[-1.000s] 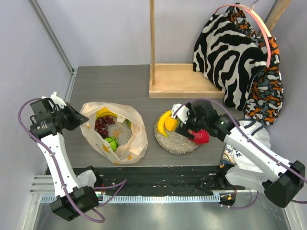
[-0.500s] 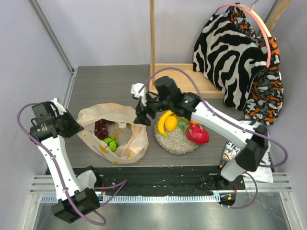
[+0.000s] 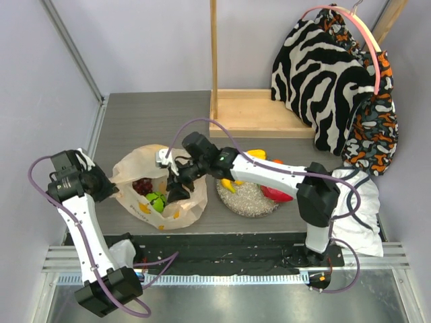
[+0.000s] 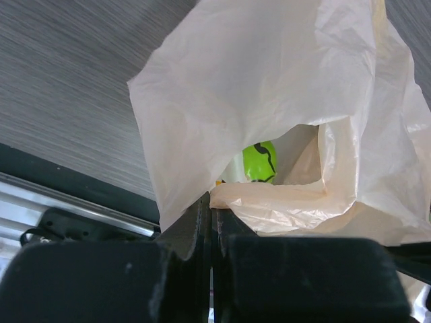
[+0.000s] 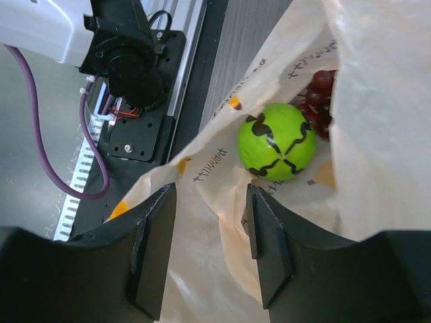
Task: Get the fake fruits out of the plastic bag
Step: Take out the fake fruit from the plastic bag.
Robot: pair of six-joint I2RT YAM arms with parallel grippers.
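Observation:
The plastic bag (image 3: pixel 183 169) lies open at the table's left. My left gripper (image 3: pixel 102 186) is shut on its left rim, and the left wrist view shows the film (image 4: pixel 269 74) pinched between the fingers. Inside lie a green toy watermelon and a dark grape bunch (image 3: pixel 142 185) (image 5: pixel 320 99). My right gripper (image 3: pixel 177 191) (image 5: pixel 209 225) hangs open in the bag's mouth, above the near wall (image 5: pixel 202 171) and just short of the watermelon. Bananas (image 3: pixel 232 183), a yellow pepper (image 3: pixel 256 154) and a red fruit (image 3: pixel 277 194) rest on the grey plate (image 3: pixel 250 199).
A wooden frame (image 3: pixel 256 116) stands at the back. Zebra-patterned cloth (image 3: pixel 323 74) hangs at the back right, and white cloth (image 3: pixel 360 208) lies at the right edge. A black rail (image 3: pixel 222 252) runs along the table's near edge.
My right arm has swung left from the plate, where the red fruit now lies, into the bag's mouth, and its jaws have narrowed. My left gripper kept its hold and shifted slightly.

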